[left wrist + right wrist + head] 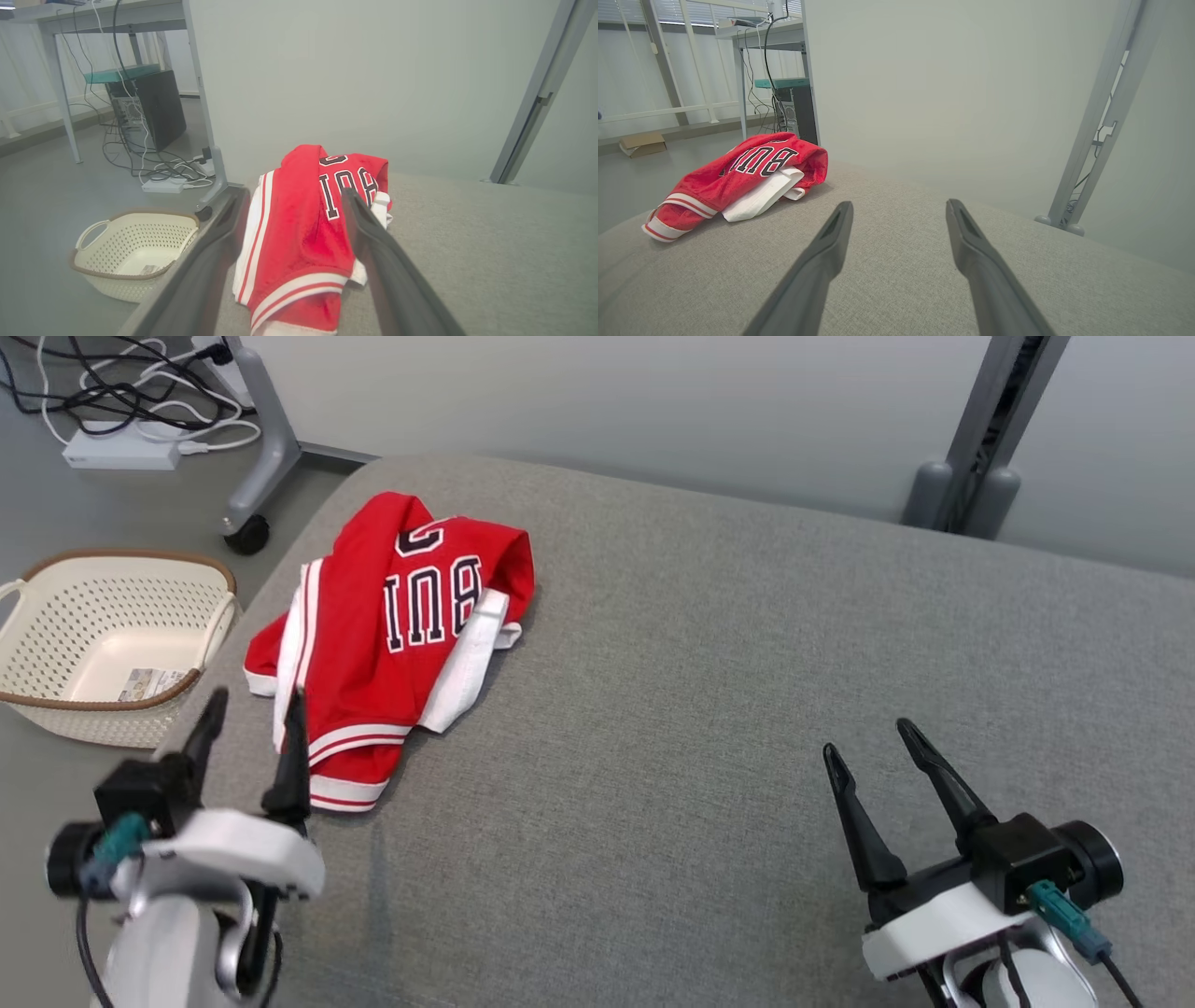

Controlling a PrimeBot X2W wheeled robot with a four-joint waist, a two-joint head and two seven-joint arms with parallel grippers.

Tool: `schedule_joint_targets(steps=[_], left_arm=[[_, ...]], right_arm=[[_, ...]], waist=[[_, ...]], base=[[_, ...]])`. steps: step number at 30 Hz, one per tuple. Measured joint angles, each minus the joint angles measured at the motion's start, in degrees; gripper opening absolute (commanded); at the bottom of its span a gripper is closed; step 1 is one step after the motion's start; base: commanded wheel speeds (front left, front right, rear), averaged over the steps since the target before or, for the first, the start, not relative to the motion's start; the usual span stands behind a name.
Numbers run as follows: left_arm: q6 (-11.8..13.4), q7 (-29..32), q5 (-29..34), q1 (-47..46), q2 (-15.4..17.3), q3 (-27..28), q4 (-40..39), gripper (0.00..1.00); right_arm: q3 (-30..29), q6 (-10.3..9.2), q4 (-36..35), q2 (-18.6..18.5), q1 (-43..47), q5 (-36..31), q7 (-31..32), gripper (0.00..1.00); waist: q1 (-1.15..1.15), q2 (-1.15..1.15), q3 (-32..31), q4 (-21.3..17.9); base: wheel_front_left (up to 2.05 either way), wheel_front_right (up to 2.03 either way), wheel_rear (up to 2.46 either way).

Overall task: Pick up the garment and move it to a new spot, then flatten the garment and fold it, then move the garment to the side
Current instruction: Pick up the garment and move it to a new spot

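Note:
The garment (387, 635) is a red jersey with white trim and dark lettering, lying crumpled on the far left part of the grey cushioned surface (700, 709). My left gripper (257, 700) hovers open at the surface's left edge, just short of the garment's near hem, nothing between its fingers. In the left wrist view the garment (303, 233) lies straight ahead between the spread fingers (373, 242). My right gripper (868, 737) stands open over bare fabric at the lower right, far from the garment. The right wrist view has the garment (738, 182) off to the left.
A cream perforated basket (56, 607) sits on the floor left of the surface, with a paper slip inside. Behind it stand a wheeled metal leg (257, 457), cables and a power strip (121, 453). A grey wall and a post (980, 439) bound the far side.

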Motion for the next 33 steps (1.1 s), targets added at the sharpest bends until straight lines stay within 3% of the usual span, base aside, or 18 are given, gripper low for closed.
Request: schedule_joint_targets(steps=[6, 12, 15, 18, 23, 33], left_arm=[[-3.07, 14.04, -2.94, -12.84, 6.43, -1.31, 4.36, 1.00], [-3.98, 33.55, -19.24, -22.85, 9.17, -1.89, 10.79, 1.00], [-3.99, 40.05, -24.84, -25.98, 11.57, -2.85, 12.17, 1.00], [-3.99, 43.92, -27.49, -28.57, 14.44, -3.66, 14.00, 1.00], [-4.00, 48.53, -29.42, -31.53, 15.83, -5.36, 17.59, 1.00], [-4.00, 48.47, -28.20, -34.74, 17.00, -7.53, 24.82, 1.00]], right_arm=[[0.93, 0.00, -0.94, -1.20, -2.24, 0.08, 0.00, 1.00], [1.94, -0.01, -1.21, -1.94, -4.52, 0.10, 0.00, 1.00], [2.25, 0.04, -1.37, -2.11, -6.13, 0.12, 0.00, 1.00], [2.43, 0.04, -1.44, -2.30, -7.16, 0.33, 0.00, 1.00], [2.43, 0.04, -1.47, -2.80, -8.20, 0.58, 0.00, 1.00], [2.83, 0.04, -2.20, -2.91, -9.38, 0.56, 0.00, 1.00]], waist=[[0.00, 0.00, 4.25, -1.88], [0.00, 0.00, 8.33, -3.89], [0.00, 0.00, 10.30, -5.14], [0.00, 0.00, 12.09, -6.38], [0.00, 0.00, 14.27, -8.04], [0.00, 0.00, 16.68, -9.28]], base=[[0.00, 0.00, 0.00], [0.00, 0.00, 0.00], [0.00, 0.00, 0.00], [0.00, 0.00, 0.00], [0.00, 0.00, 0.00], [0.00, 0.00, 0.00]])
